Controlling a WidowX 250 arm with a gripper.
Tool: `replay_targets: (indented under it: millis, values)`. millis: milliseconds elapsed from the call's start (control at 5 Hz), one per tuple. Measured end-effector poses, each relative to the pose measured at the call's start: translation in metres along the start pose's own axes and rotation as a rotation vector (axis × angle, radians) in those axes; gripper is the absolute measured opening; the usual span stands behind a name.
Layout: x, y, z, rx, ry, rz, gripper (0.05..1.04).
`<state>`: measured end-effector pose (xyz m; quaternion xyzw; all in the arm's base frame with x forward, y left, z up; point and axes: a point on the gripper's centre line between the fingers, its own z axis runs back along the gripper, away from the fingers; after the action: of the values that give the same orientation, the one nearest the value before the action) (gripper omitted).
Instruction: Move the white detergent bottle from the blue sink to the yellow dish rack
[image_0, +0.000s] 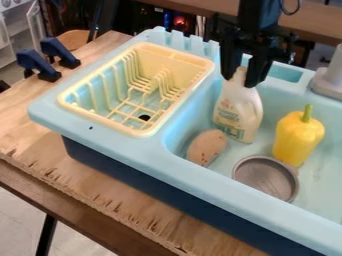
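Observation:
The black gripper (239, 79) hangs down at the upper right, over the back of the sink basin. Its two fingers press on either side of the narrow top of a white bottle (238, 107) with a label. That bottle is upright with a slight tilt, its lower end in the left part of the basin; whether it touches the floor I cannot tell. A brown potato-like object (206, 147) lies just in front of it. To the right is a yellow bell pepper (297, 137) with a green stem, and a round grey metal pan (266, 177) sits nearer the front wall.
The light blue toy sink (234, 195) stands on a wooden table (120, 205). A pale yellow dish rack (100, 120) fills its left side. The grey faucet base (328, 80) rises at the right back edge. Dark blue clamps (60, 48) are at the table's far left.

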<state>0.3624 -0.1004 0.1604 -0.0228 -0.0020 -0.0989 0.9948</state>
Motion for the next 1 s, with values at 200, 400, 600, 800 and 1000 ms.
replay_targets:
  millis: [200,400,600,800,1000]
  values:
    - [-0.002,0.000,0.001,0.000,0.008,-0.006,0.400]
    - [-0.005,0.000,0.001,-0.009,0.031,-0.012,0.400]
    - [-0.010,-0.001,0.005,-0.021,0.048,-0.017,0.398]
    - [-0.018,-0.007,0.038,-0.040,-0.011,-0.032,0.398]
    - [-0.030,-0.005,0.067,-0.060,-0.062,-0.003,0.398]
